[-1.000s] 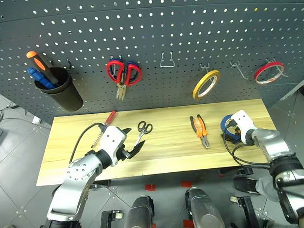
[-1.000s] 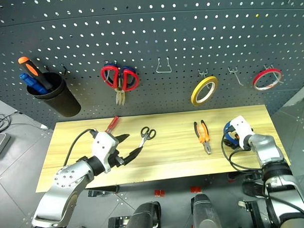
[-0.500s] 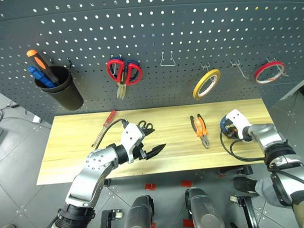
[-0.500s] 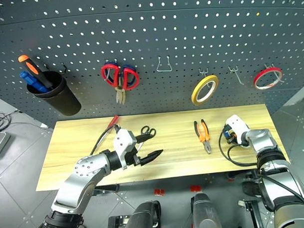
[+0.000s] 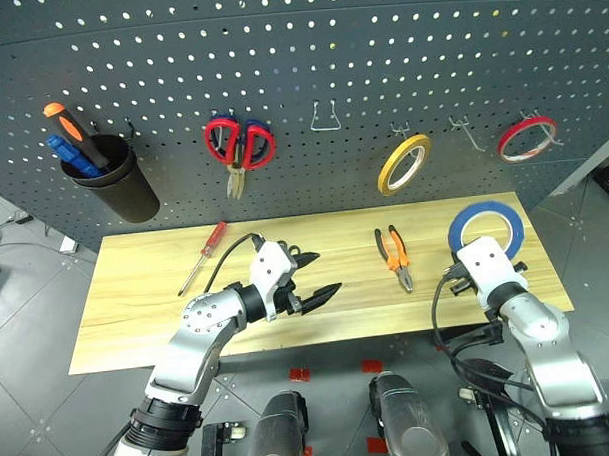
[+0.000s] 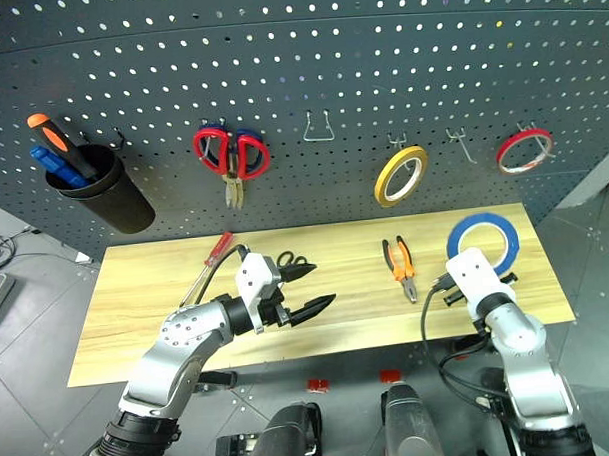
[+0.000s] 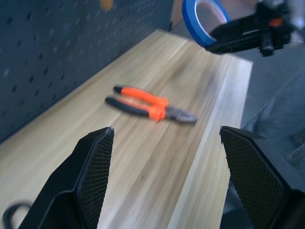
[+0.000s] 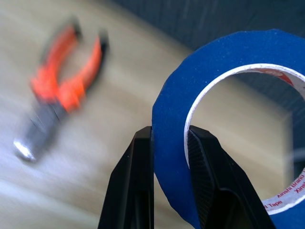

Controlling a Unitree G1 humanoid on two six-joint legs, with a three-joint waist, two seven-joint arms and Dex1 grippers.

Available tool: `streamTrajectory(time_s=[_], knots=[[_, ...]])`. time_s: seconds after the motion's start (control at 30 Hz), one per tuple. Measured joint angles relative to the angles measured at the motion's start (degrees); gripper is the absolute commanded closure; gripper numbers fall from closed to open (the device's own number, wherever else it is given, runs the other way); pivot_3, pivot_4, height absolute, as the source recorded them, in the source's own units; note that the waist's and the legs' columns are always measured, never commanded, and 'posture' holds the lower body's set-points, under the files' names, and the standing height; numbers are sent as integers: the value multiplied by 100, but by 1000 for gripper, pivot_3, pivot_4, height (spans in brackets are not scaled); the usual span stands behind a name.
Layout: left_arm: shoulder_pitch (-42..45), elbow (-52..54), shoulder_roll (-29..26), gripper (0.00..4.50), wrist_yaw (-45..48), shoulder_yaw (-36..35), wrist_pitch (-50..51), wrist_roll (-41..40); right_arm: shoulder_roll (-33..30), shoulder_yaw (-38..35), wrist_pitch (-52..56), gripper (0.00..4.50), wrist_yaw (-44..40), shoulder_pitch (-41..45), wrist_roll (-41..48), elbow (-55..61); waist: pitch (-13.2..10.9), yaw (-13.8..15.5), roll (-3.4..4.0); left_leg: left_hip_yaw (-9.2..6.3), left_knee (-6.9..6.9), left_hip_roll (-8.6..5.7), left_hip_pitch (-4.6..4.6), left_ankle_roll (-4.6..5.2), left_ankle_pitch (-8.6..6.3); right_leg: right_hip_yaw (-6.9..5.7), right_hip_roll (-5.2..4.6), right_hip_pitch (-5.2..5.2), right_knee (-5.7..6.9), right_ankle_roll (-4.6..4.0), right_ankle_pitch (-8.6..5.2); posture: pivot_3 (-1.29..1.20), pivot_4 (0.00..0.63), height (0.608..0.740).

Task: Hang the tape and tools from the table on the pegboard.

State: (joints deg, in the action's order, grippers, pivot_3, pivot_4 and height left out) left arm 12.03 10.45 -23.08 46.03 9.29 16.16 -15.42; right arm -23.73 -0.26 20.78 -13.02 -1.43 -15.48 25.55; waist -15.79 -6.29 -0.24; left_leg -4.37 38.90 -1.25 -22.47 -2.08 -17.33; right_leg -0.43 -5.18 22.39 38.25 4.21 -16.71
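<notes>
Tape [image 5: 487,228], a light, stiff blue ring, stands upright above the table [image 5: 137,304], its wall pinched by the right gripper [image 8: 170,143]; left gripper [image 7: 167,138] gapes empty

Small red lettering is printed on the pale inner core of the blue ring-shaped roll of tape [image 8: 224,119], seen close in the right wrist view. Only a fragment is visible at the core's edge; it seems to begin "Xinshi", and the rest is too small to read.
</notes>
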Motion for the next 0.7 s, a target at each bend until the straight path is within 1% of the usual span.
streamTrajectory(time_s=[0.07,0.13,0.17,0.23,0.5,0.63,0.7], knots=[[130,-94,78,747,54,17,-121,4,51,96,-462,3813,288,74,-232,359,1,-25,-2,0,0,-3,2,14,7,1,1,-6,-11,4,16,-282,242,740],[269,-190,126,747,84,31,-210,9,78,102,-681,3813,371,446,-271,342,4,-38,-6,1,2,-4,2,19,12,1,4,-6,-14,0,22,-283,240,740],[334,-234,158,747,88,34,-286,16,75,91,-771,3813,377,671,-251,254,4,-48,-7,2,2,-4,2,6,23,1,5,-7,-14,-1,22,-281,238,740],[497,-366,221,747,96,45,-433,33,42,22,-918,3813,327,1159,-109,-126,4,-65,-9,1,1,-3,-2,11,27,-5,6,-6,-19,-2,22,-275,230,740],[873,-661,465,747,80,43,-678,37,-108,-392,-1616,3813,-91,2310,791,-2362,5,-122,-10,9,1,-3,-12,20,32,-2,-4,-3,-25,-3,23,-258,221,740],[1095,-683,557,747,66,33,-752,24,-209,-455,-1863,3813,-315,2687,1021,-2942,6,-180,-10,10,1,-3,-10,23,35,-5,-2,-3,-18,-2,23,-254,214,740],[1145,-683,567,747,58,11,-754,9,-214,-472,-1911,3813,-365,2723,1082,-3053,7,-191,-9,11,0,-2,-9,23,35,-4,-2,-3,-19,-2,23,-254,214,740]])
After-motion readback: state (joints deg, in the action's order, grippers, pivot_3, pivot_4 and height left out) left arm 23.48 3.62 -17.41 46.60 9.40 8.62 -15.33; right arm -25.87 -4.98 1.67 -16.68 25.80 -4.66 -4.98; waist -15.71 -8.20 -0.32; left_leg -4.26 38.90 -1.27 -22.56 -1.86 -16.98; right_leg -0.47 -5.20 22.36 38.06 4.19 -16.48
